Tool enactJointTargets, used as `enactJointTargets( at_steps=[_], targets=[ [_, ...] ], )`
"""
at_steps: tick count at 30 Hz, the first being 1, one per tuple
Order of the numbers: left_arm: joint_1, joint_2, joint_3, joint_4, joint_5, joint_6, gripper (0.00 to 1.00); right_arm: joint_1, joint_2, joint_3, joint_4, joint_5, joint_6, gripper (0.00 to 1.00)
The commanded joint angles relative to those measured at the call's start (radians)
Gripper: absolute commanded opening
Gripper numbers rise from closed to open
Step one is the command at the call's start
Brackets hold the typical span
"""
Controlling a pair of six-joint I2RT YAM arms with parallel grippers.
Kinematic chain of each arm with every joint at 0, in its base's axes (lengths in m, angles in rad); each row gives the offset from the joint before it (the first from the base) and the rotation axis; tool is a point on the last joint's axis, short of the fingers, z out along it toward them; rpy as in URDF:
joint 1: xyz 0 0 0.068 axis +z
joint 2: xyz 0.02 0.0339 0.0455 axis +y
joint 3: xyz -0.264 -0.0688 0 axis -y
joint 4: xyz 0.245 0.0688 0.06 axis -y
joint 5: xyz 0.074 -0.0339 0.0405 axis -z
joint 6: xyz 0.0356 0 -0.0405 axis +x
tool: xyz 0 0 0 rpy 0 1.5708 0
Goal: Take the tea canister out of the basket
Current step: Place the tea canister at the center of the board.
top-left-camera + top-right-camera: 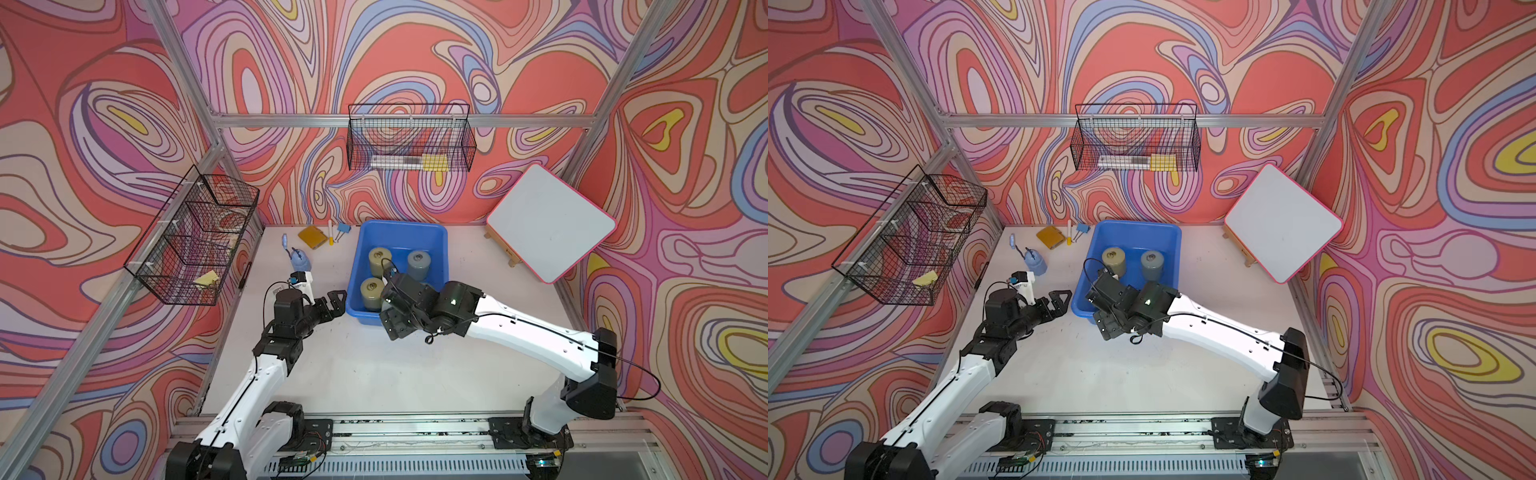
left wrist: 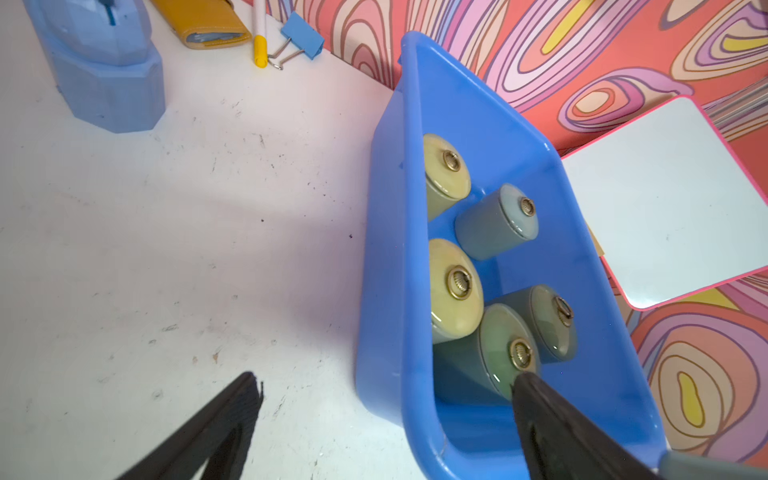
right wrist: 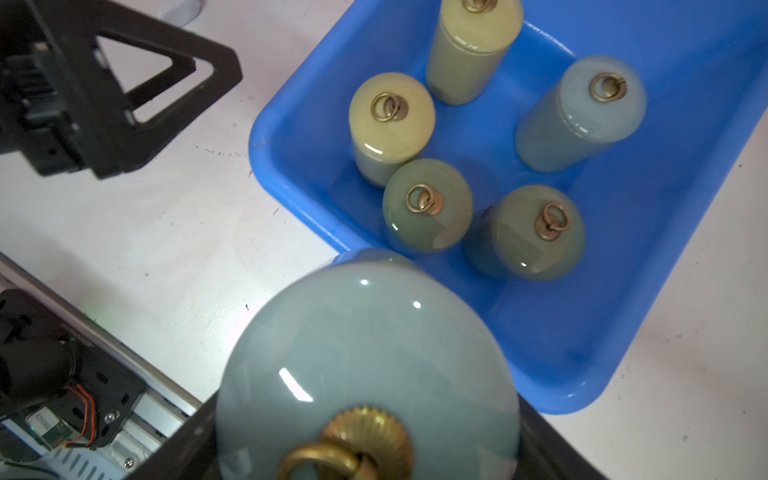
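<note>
**Q:** Where is the tea canister (image 3: 365, 353)?
**A:** Clamped in the right hand (image 1: 392, 316), held above the near corner of the basket (image 3: 582, 332); five others (image 3: 428, 208) stand inside. The left hand (image 1: 334, 307) gapes wide just beside the basket, empty.
**Q:** How will it handle?
**A:** Glazed, so likely slick, weighty and breakable. Grip the body, not the brass ring (image 3: 345, 453): the lid (image 3: 332, 332) may lift off.

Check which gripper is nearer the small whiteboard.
Right. Right gripper holds a tea canister at the basket's near edge; left gripper sits outside the basket's wall opposite the whiteboard.
</note>
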Motion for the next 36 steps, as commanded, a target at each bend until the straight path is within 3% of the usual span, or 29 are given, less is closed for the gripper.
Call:
enactJointTargets(
  at_steps=[1,11,36],
  targets=[
    [-0.004,-0.031,-0.014,-0.017,-0.037,0.019,0.99,0.059,-0.036,-0.030,0.073,0.044,0.063,0.64],
    [-0.004,-0.073,-0.026,-0.024,-0.066,0.023,0.99,0.166,0.024,-0.106,0.165,0.014,0.135,0.64],
    [-0.004,-0.064,-0.026,-0.016,-0.048,0.014,0.99,0.171,0.271,-0.089,0.229,-0.040,0.107,0.63]
  ],
)
